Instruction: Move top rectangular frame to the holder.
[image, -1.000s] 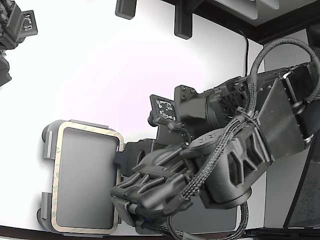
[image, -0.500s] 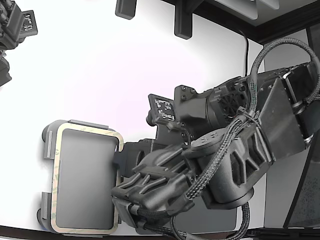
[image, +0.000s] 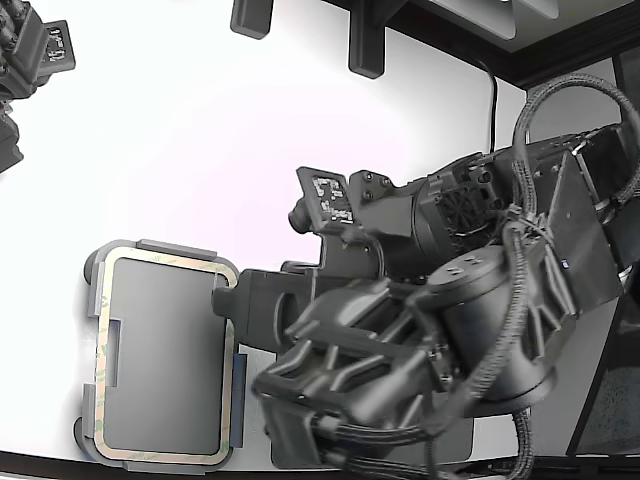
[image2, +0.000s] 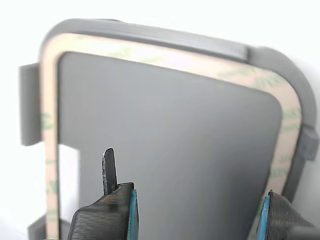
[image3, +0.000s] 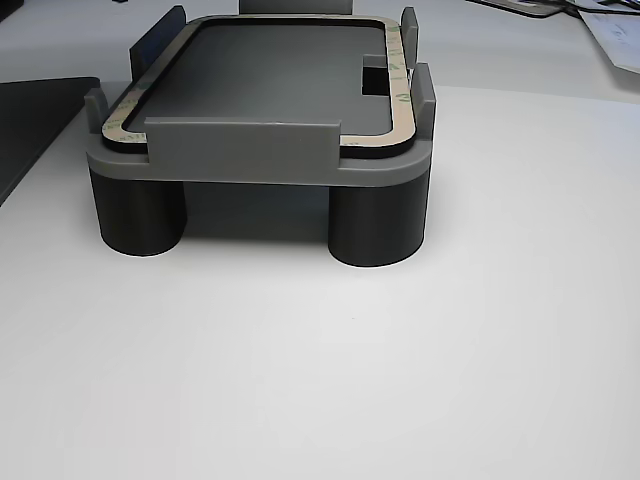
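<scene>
The tan rectangular frame (image: 103, 350) lies flat in the light grey holder (image: 150, 246) at the exterior view's lower left, around a dark grey inset. My gripper (image: 226, 300) is at the holder's right edge in that view, one fingertip showing over it. In the wrist view the gripper (image2: 197, 215) is open and empty, with one finger (image2: 109, 172) over the inset. The frame (image2: 165, 54) and the holder's rim (image2: 150, 32) lie beneath. The other view shows the frame (image3: 400, 90) seated between the raised tabs of the holder (image3: 240, 150), which stands on dark round legs.
A second arm (image: 25, 60) hangs at the exterior view's upper left. Two black posts (image: 365, 40) stand at the table's far edge. A dark flat mat (image3: 30, 115) lies beside the holder. My own arm (image: 470, 330) fills the right half.
My gripper has moved a little leftward over the holder's right edge in the exterior view, and the arm behind it has swung rightward and lower. The frame has shifted left and settled between the holder's tabs.
</scene>
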